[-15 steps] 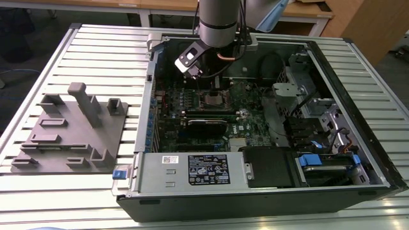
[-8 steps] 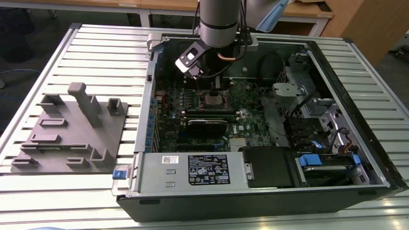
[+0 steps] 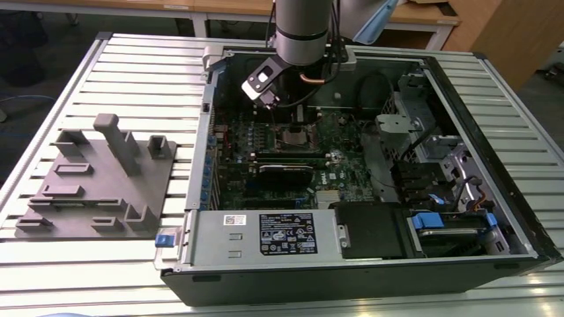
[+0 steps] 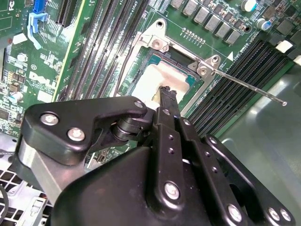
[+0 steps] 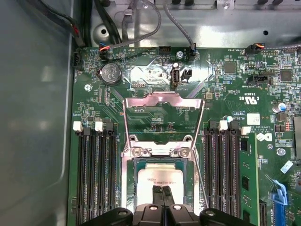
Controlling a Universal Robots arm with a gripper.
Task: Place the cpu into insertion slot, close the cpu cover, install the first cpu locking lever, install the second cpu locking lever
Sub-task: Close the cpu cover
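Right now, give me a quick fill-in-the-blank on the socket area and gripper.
1. The cpu sits in the insertion slot; the cpu cover stands ___.
2. The shut gripper hangs over the silver face of the ___.
3. The grey fixture block lies to the exterior view's ___ of the computer case.
Missing: open; cpu; left.

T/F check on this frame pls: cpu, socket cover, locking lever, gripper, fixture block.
1. The flat square silver-faced cpu lies in the square dark-framed insertion slot. True.
2. The thin silver metal cpu cover is shut over the cpu. False: it stands open, hinged back from the slot.
3. The gripper has its fingers spread wide. False: they are together, tips at the cpu's face.
4. A thin metal locking lever sticks out free beside the slot. True.
5. The grey fixture block is on the exterior view's right of the black computer case. False: it is on the left.
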